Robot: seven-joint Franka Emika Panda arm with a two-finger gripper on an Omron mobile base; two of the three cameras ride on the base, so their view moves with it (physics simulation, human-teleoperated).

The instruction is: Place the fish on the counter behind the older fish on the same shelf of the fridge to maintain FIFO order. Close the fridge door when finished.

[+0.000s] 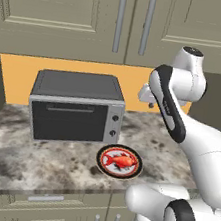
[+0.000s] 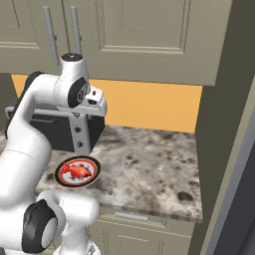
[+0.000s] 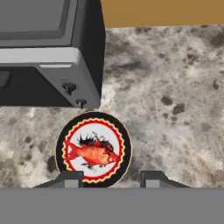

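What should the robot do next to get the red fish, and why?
Probably lower the gripper and shift it left over the fish. The fish lies untouched on its plate on the counter, and the open fingers hang above, off to its right.

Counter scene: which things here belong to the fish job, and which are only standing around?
Belongs to the job:
- fish, lying on the plate
- counter
- gripper, open, above the counter

Just standing about:
- plate, round, black rim
- toaster oven, behind the plate
- wall cabinets
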